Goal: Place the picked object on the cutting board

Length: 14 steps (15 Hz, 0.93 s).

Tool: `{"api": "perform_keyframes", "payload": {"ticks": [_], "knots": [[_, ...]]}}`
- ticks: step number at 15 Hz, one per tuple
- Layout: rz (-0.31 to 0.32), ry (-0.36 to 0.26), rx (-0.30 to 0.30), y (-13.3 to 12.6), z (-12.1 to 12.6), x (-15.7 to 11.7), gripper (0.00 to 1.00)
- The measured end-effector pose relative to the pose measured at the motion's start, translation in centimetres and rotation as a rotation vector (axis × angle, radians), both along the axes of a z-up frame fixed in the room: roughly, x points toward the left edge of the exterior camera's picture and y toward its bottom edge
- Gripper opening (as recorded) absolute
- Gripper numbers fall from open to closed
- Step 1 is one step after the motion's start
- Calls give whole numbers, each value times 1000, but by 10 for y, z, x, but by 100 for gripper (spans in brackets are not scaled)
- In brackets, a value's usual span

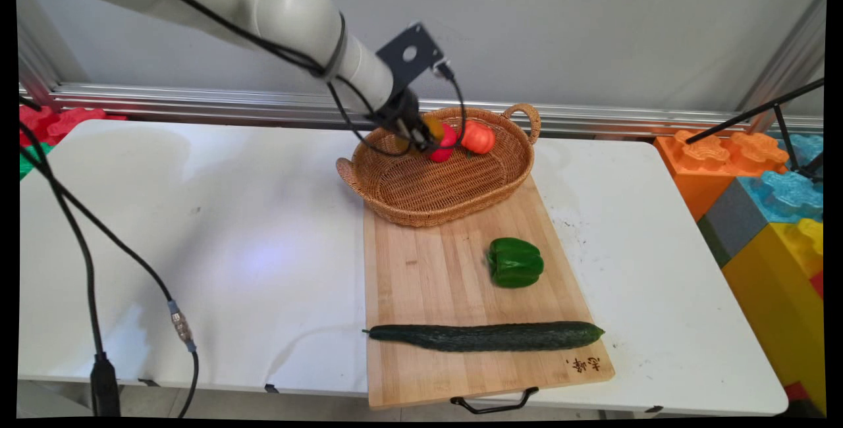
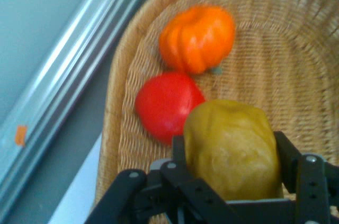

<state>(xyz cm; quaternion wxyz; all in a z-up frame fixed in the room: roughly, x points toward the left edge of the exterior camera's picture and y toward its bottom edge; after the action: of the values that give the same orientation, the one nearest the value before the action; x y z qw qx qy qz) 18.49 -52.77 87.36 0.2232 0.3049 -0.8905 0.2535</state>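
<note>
Near edge of board point(image 1: 428, 283): cucumber point(image 1: 486, 336), then green pepper point(image 1: 516, 262). Far end: basket point(image 1: 388, 201), gripper point(image 2: 230, 168) over it, fingers point(image 2: 288, 163) clamped on yellow-brown fruit point(image 2: 233, 150); red tomato point(image 2: 167, 106), orange pumpkin point(image 2: 197, 37) inside

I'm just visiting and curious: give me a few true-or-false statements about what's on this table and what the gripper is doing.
1. The gripper holds a yellowish vegetable. True.
2. The wicker basket is empty. False: a red piece and an orange one lie inside.
3. The cucumber lies on the wooden board. True.
4. The green pepper is in the basket. False: it sits on the board.
</note>
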Motion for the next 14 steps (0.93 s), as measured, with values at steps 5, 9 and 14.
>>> {"api": "perform_keyframes", "payload": {"ticks": [5,9,14], "knots": [[-112,28,-1,28,48,-17,0],[-238,61,117,70,64,-26,0],[-387,34,184,102,52,-21,0]]}}
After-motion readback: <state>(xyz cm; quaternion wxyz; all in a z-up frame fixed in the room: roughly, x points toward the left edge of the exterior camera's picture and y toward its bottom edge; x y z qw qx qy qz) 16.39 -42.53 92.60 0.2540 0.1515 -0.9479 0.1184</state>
